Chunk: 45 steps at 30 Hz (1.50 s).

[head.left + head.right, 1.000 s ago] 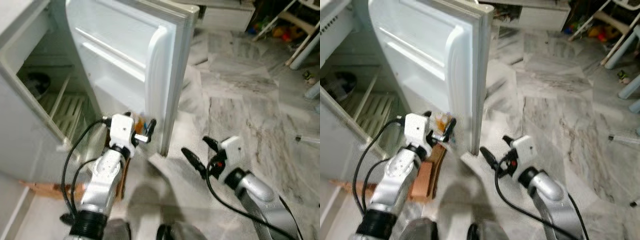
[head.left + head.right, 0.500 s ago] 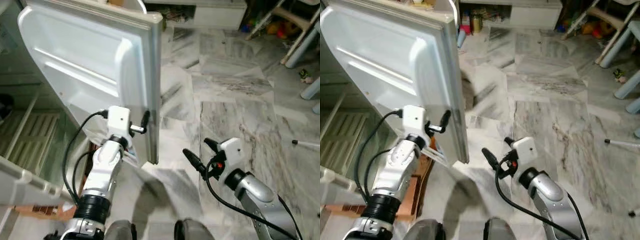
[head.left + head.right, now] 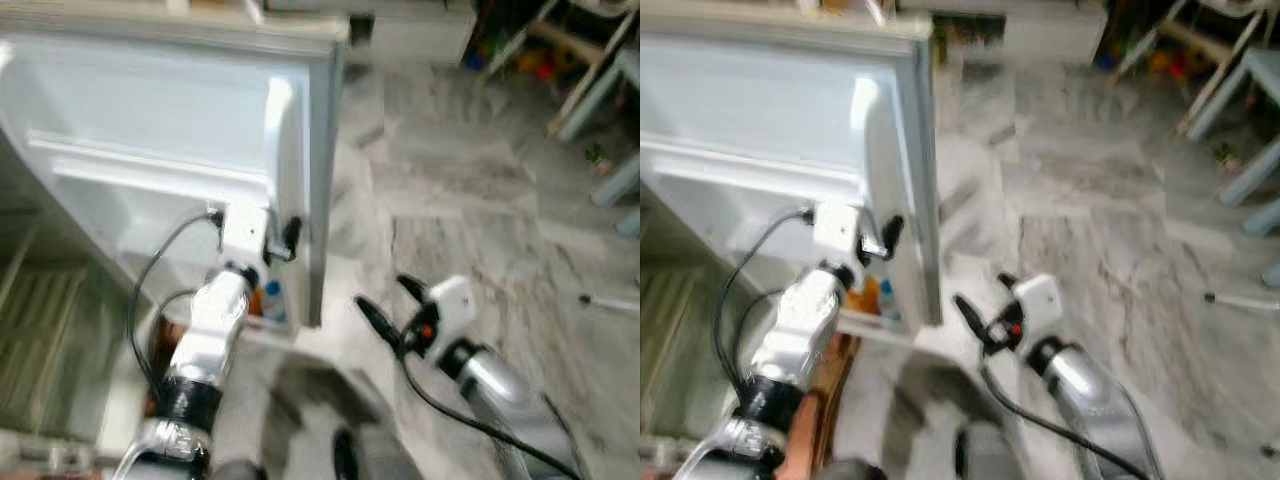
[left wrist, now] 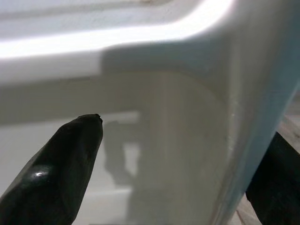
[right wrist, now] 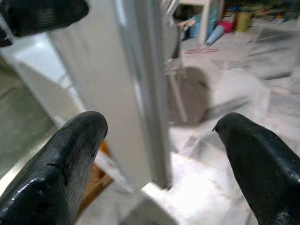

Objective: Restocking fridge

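I have the left arm reaching up and forward, its left gripper (image 3: 283, 238) at the free edge of the open fridge door (image 3: 150, 130). My left wrist view shows the fingers (image 4: 61, 173) spread, one on the door's inner side and the other past its outer edge, straddling the edge; I cannot tell whether they press it. Low in the door shelf, by the arm, sit an orange item (image 3: 868, 296) and a blue-capped bottle (image 3: 272, 300). The right arm is bent low over the marble floor (image 3: 480, 220), with the right gripper (image 3: 385, 302) spread wide and empty, pointing at the door's lower corner. Its wrist view looks along the door's edge to clutter beyond.
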Available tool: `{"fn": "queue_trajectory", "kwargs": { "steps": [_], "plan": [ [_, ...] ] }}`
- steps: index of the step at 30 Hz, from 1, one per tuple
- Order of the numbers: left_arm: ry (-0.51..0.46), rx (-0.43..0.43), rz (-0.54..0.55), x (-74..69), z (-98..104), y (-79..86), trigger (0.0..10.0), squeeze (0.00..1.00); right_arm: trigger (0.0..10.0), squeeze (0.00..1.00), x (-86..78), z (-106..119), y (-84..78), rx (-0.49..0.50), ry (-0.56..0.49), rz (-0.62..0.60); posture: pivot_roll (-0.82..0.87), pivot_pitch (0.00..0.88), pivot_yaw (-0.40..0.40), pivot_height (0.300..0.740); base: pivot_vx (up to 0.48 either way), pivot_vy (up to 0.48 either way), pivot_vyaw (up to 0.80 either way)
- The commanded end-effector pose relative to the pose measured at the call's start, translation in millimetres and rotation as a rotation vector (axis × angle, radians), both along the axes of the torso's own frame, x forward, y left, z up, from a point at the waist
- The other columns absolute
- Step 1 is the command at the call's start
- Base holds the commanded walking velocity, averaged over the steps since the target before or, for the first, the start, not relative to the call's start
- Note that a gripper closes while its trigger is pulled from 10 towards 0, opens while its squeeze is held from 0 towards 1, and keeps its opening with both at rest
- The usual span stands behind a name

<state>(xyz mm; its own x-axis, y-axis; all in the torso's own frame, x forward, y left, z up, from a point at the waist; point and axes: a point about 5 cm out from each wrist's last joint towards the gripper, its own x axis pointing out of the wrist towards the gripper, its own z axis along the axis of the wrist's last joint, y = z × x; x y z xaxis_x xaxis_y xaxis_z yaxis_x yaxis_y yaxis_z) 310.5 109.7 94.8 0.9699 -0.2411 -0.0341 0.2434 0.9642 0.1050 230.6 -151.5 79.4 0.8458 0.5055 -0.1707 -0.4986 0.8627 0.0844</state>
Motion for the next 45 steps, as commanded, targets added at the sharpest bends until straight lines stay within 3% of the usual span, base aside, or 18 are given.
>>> {"fn": "queue_trajectory", "kwargs": {
  "steps": [1, 5, 9, 24, 37, 45],
  "plan": [
    [0.045, 0.038, 0.105, -8.2, -12.3, 27.1, 10.0, 0.0, 10.0, 0.0, -1.4, -1.6, 3.3, 0.001, 0.0, 0.009, 0.01, 0.106, -0.023, 0.74, 0.0, 0.0, 0.0],
    [0.065, 0.056, 0.159, -22.0, -17.4, 40.8, 10.0, 0.0, 10.0, 0.0, 1.3, -2.8, 1.8, -0.014, -0.004, 0.001, 0.02, 0.105, -0.027, 0.74, 0.0, 0.0, 0.0],
    [0.066, 0.053, 0.113, -28.2, -18.0, 42.3, 10.0, 0.0, 10.0, 0.0, 2.9, -3.4, 1.0, -0.016, -0.006, -0.002, 0.02, 0.104, -0.03, 0.74, 0.0, 0.0, 0.0],
    [0.023, 0.043, 0.062, -10.2, -3.1, 24.4, 10.0, 0.0, 10.0, 0.0, 5.5, -4.2, 0.5, -0.035, -0.02, -0.018, 0.01, 0.099, -0.022, 0.74, 0.48, 0.0, 0.0],
    [0.034, 0.033, 0.013, 11.4, 3.7, -9.3, 10.0, 0.0, 10.0, 0.0, 4.9, -3.9, 0.6, -0.041, -0.027, -0.03, 0.01, 0.103, -0.022, 0.74, 0.406, 0.0, 0.0],
    [0.028, 0.032, -0.011, -0.8, 0.9, -6.0, 10.0, 0.0, 10.0, 0.0, 4.3, -2.8, 0.0, -0.038, -0.029, -0.04, 0.0, 0.107, -0.014, 0.74, 0.0, 0.0, 0.0]
  ]
}}
